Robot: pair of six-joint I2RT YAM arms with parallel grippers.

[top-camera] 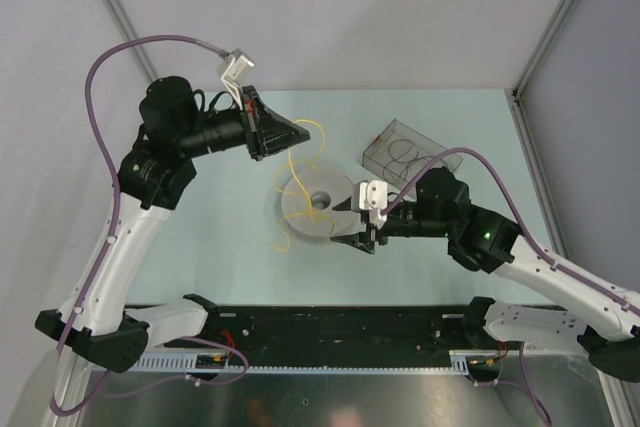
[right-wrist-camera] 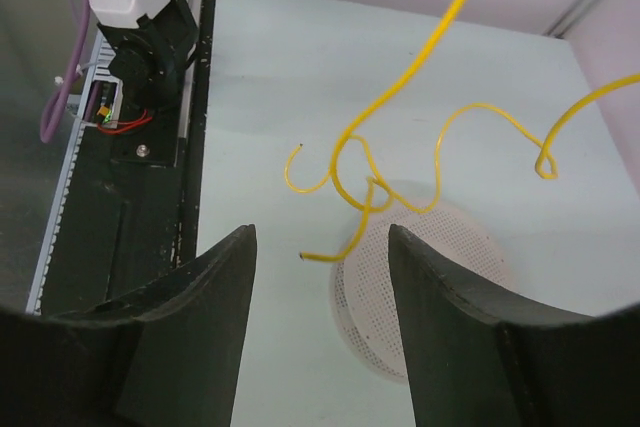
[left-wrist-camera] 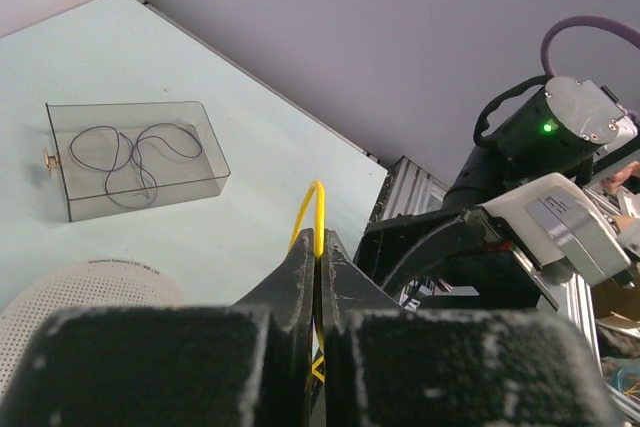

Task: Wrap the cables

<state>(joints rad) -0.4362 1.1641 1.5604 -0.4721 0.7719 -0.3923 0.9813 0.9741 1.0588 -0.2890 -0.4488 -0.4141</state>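
Left arm (top-camera: 120,247) and right arm (top-camera: 560,272) reach over a pale desk (top-camera: 220,237), the wrapping apparently barely begun. A white disc (top-camera: 300,217) sits mid-desk, with bare room to its left. A clear box (top-camera: 410,152) and the corner walls crowd the far right. Left tool (top-camera: 300,135), pressed together, pinches the yellow cable (left-wrist-camera: 320,215) above the disc. Right tool (right-wrist-camera: 320,247) hangs spread and empty beside it. Loose loops sprawl over disc and desk, nothing wound.

The pale surface (top-camera: 220,237) carries 1 white perforated disc (top-camera: 305,217) with a centre hole. Beyond it to the right, apart, sits 1 clear box (top-camera: 383,137) holding a thin dark wire (left-wrist-camera: 140,152) in loose loops. A black strip (top-camera: 340,332) lines the near edge.
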